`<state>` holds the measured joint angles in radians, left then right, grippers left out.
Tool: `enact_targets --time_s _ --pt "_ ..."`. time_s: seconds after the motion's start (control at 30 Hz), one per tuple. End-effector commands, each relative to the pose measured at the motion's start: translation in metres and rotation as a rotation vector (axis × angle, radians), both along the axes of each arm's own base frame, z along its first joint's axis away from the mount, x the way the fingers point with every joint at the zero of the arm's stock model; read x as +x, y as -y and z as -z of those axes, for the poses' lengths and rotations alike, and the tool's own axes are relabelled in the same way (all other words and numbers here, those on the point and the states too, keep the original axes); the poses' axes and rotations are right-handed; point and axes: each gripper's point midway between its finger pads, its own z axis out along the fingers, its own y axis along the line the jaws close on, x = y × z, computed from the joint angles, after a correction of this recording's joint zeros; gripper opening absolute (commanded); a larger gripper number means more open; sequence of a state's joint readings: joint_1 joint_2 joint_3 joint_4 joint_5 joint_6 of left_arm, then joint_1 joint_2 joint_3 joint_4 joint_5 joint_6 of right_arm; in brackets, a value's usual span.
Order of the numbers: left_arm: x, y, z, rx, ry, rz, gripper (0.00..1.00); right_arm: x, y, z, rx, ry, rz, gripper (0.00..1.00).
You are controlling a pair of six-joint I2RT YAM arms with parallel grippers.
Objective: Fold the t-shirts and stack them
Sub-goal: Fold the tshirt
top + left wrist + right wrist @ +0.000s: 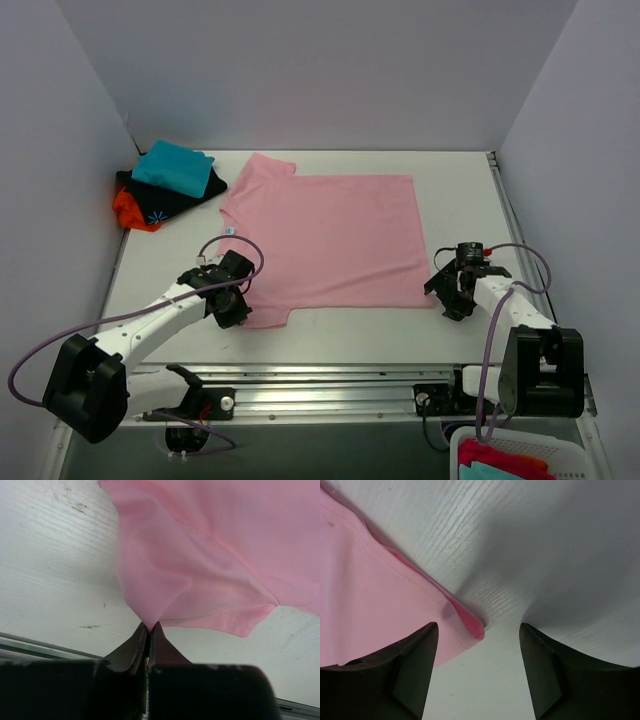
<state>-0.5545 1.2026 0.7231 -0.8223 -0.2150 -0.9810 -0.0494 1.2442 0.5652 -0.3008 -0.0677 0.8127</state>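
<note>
A light-pink t-shirt (pixel 325 235) lies spread flat on the white table (pixel 330 335). My left gripper (pixel 237 300) is shut on its near left sleeve (pixel 200 600), pinching a peak of cloth between the fingertips (pixel 149 626). My right gripper (pixel 450 296) is open at the shirt's near right hem corner (pixel 470 625). That corner lies between the two fingers (pixel 415 650), closer to the left one, and neither finger presses it. A stack of folded t-shirts sits at the far left: teal (pixel 172 167) on top, black with a blue starburst (pixel 170 200) under it, orange-red (pixel 132 212) lowest.
Grey walls close in the table on the left, back and right. A metal rail (pixel 330 392) runs along the near edge between the arm bases. A white basket (pixel 520 460) holding more cloth sits at the bottom right.
</note>
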Motion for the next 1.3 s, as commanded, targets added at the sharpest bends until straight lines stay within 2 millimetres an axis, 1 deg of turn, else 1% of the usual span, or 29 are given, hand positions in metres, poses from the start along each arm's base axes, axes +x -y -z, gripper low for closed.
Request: enact_targets --time_s 0.0,0.03,0.13,0.2,0.3,0.33,0.4,0.43,0.5,0.53,0.6,0.63,0.7,0.73,0.83,0.87,0.93,0.97,1.03,1.07,1.1,1.13,1.2,1.23,1.27 --pt "0.018 0.012 -0.012 -0.044 0.054 0.016 0.02 -0.009 -0.006 0.005 0.013 -0.025 0.005 0.6" --pt "0.017 0.012 -0.011 -0.044 0.051 0.015 0.02 -0.009 -0.008 0.006 0.015 -0.028 0.003 0.57" --pt "0.017 0.012 -0.011 -0.045 0.051 0.012 0.02 -0.01 -0.017 0.011 0.012 -0.037 -0.022 0.54" --pt "0.016 0.012 -0.011 -0.046 0.052 0.013 0.02 -0.009 -0.019 0.013 0.01 -0.04 -0.028 0.54" --pt "0.014 0.01 -0.011 -0.043 0.05 0.005 0.02 -0.009 -0.017 0.015 0.0 -0.043 -0.037 0.49" --pt "0.013 0.009 -0.011 -0.042 0.049 0.005 0.02 -0.009 -0.016 0.015 -0.005 -0.044 -0.043 0.45" --pt "0.012 0.008 -0.011 -0.044 0.053 0.0 0.02 -0.009 -0.016 0.016 -0.008 -0.047 -0.046 0.42" --pt "0.011 0.008 -0.012 -0.045 0.056 -0.002 0.02 -0.009 -0.015 0.016 -0.01 -0.048 -0.045 0.37" --pt "0.01 0.007 -0.011 -0.047 0.056 -0.006 0.02 -0.01 -0.014 0.017 -0.015 -0.052 -0.048 0.33" --pt "0.01 0.006 -0.012 -0.046 0.057 -0.008 0.02 -0.009 -0.014 0.016 -0.019 -0.05 -0.05 0.26" --pt "0.009 0.006 -0.012 -0.045 0.057 -0.011 0.02 -0.01 -0.012 0.016 -0.026 -0.057 -0.055 0.2" --pt "0.009 0.006 -0.012 -0.043 0.056 -0.013 0.02 -0.01 -0.011 0.016 -0.028 -0.057 -0.055 0.12" --pt "0.01 0.005 -0.013 -0.043 0.058 -0.017 0.02 -0.011 -0.01 0.017 -0.031 -0.065 -0.06 0.06" --pt "0.01 0.005 -0.013 -0.043 0.057 -0.017 0.02 -0.012 -0.01 0.017 -0.031 -0.068 -0.061 0.0" --pt "0.007 0.002 -0.016 -0.029 0.055 -0.017 0.02 -0.013 -0.008 0.013 -0.04 -0.073 -0.065 0.0" --pt "0.008 0.002 -0.019 -0.029 0.058 -0.019 0.02 -0.009 -0.007 0.007 -0.045 -0.054 -0.064 0.0" --pt "0.007 0.001 -0.025 -0.03 0.06 -0.019 0.02 -0.008 -0.004 0.0 -0.063 -0.047 -0.069 0.0" --pt "0.006 0.0 -0.029 -0.03 0.059 -0.019 0.02 -0.006 -0.003 -0.008 -0.068 -0.04 -0.074 0.0" --pt "0.004 -0.001 -0.038 -0.035 0.064 -0.02 0.02 -0.009 -0.003 -0.013 -0.069 -0.051 -0.075 0.0" --pt "0.004 0.001 -0.041 -0.044 0.07 -0.017 0.02 -0.009 -0.002 -0.016 -0.071 -0.049 -0.076 0.0" --pt "0.008 0.003 -0.049 -0.058 0.088 -0.015 0.02 -0.006 -0.003 -0.022 -0.071 -0.042 -0.078 0.0" --pt "0.008 0.004 -0.053 -0.062 0.09 -0.015 0.02 -0.008 -0.002 -0.025 -0.072 -0.056 -0.078 0.0" --pt "0.011 0.005 -0.06 -0.07 0.094 -0.015 0.02 -0.006 -0.003 -0.031 -0.073 -0.054 -0.082 0.0" --pt "0.016 0.007 -0.067 -0.074 0.1 -0.016 0.02 -0.001 -0.002 -0.039 -0.073 -0.042 -0.082 0.0" --pt "0.018 0.007 -0.07 -0.073 0.099 -0.009 0.02 0.001 -0.003 -0.041 -0.073 -0.045 -0.083 0.0"
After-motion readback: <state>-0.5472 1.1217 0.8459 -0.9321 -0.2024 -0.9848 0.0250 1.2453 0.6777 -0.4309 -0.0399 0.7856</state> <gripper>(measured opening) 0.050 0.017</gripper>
